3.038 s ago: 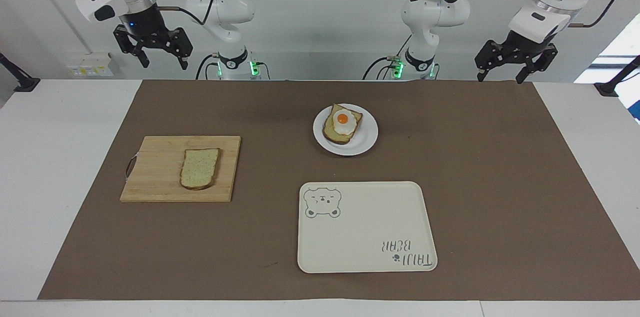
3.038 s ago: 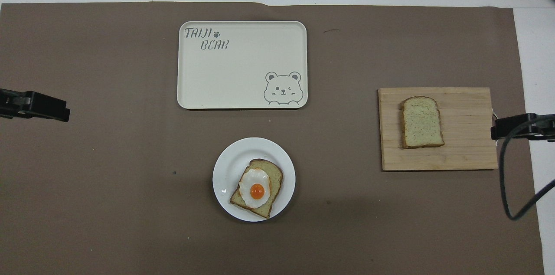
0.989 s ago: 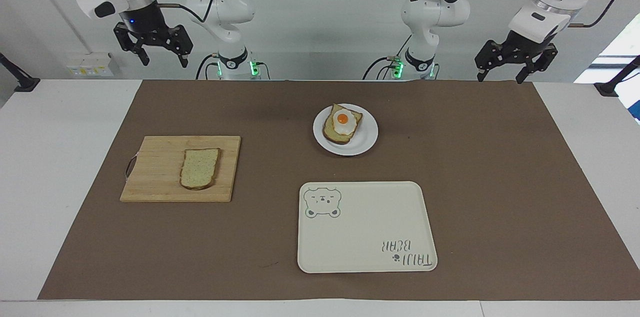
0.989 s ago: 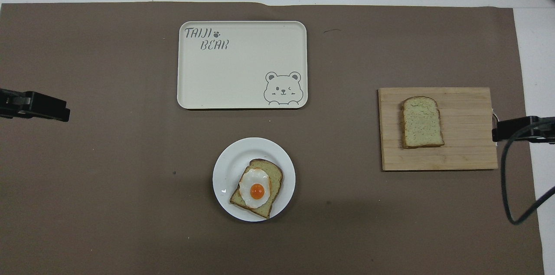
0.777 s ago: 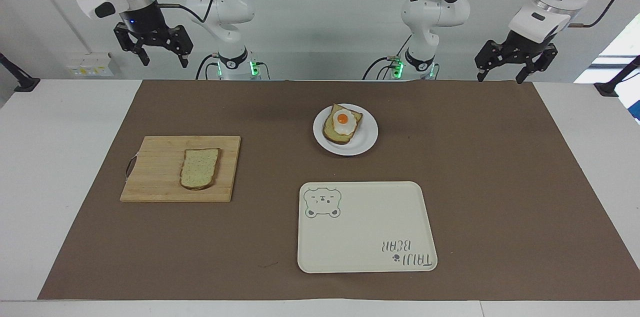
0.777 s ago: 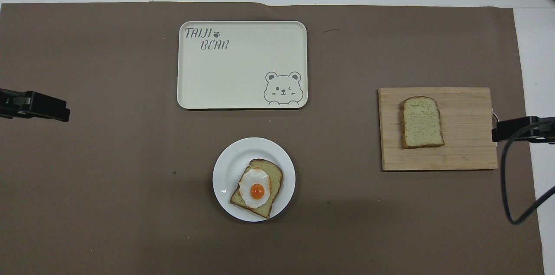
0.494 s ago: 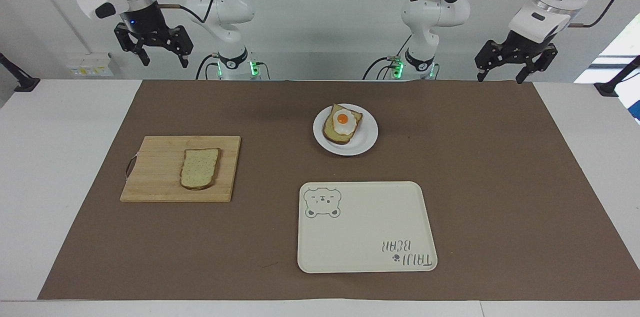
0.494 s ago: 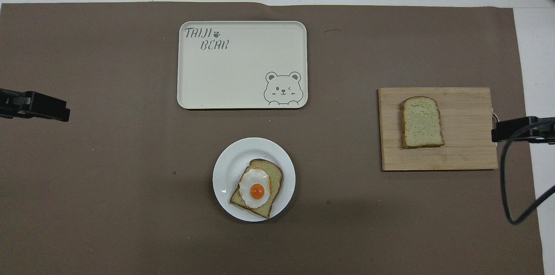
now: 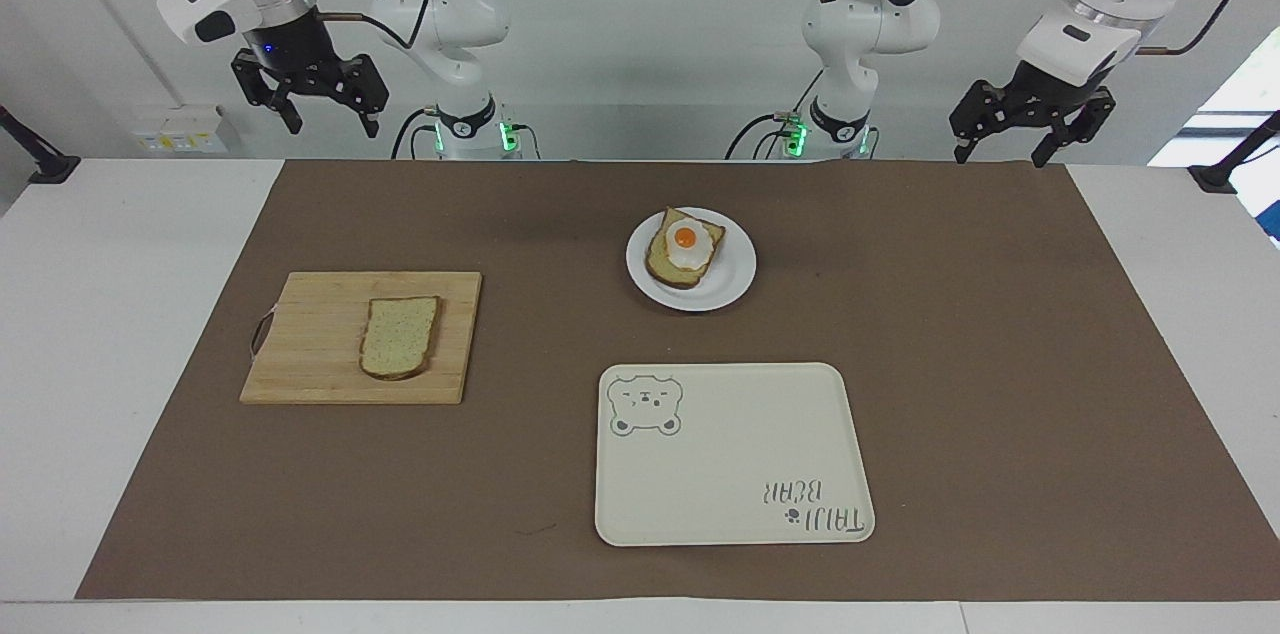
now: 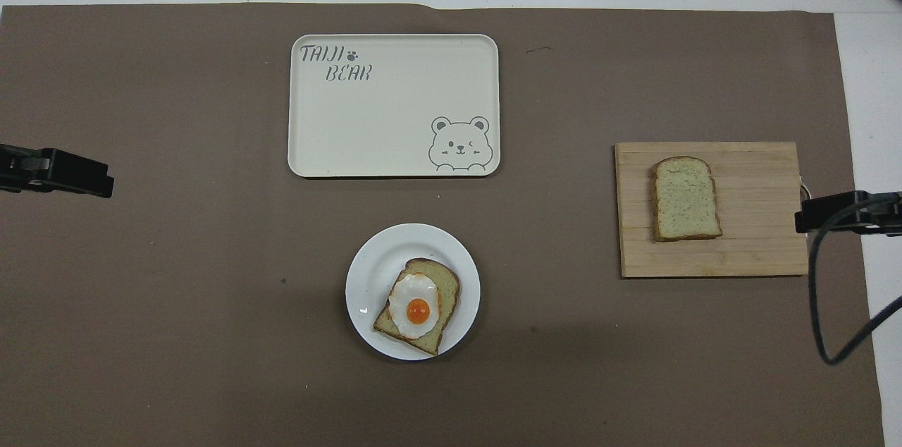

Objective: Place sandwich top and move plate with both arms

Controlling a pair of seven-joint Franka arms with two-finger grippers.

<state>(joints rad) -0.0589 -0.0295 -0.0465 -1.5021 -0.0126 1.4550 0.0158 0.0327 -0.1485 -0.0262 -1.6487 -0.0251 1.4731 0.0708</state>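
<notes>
The sandwich top [image 9: 400, 336] is a plain bread slice lying flat on a wooden cutting board [image 9: 300, 344] toward the right arm's end; it also shows in the overhead view [image 10: 685, 198]. The white plate [image 9: 725, 289] sits mid-table near the robots and bears a bread slice with a fried egg [image 9: 685, 244]. My right gripper [image 9: 331, 127] is open and raised over the mat's edge, apart from the board. My left gripper [image 9: 1000, 157] is open, raised at the left arm's end, and waits.
A cream rectangular tray with a bear drawing [image 9: 730, 454] lies farther from the robots than the plate. A brown mat [image 9: 1000, 364] covers the table. The cutting board has a small handle loop [image 9: 262, 332] on its outer edge.
My right gripper has stayed practically still. The left gripper, bread, plate and tray have not moved.
</notes>
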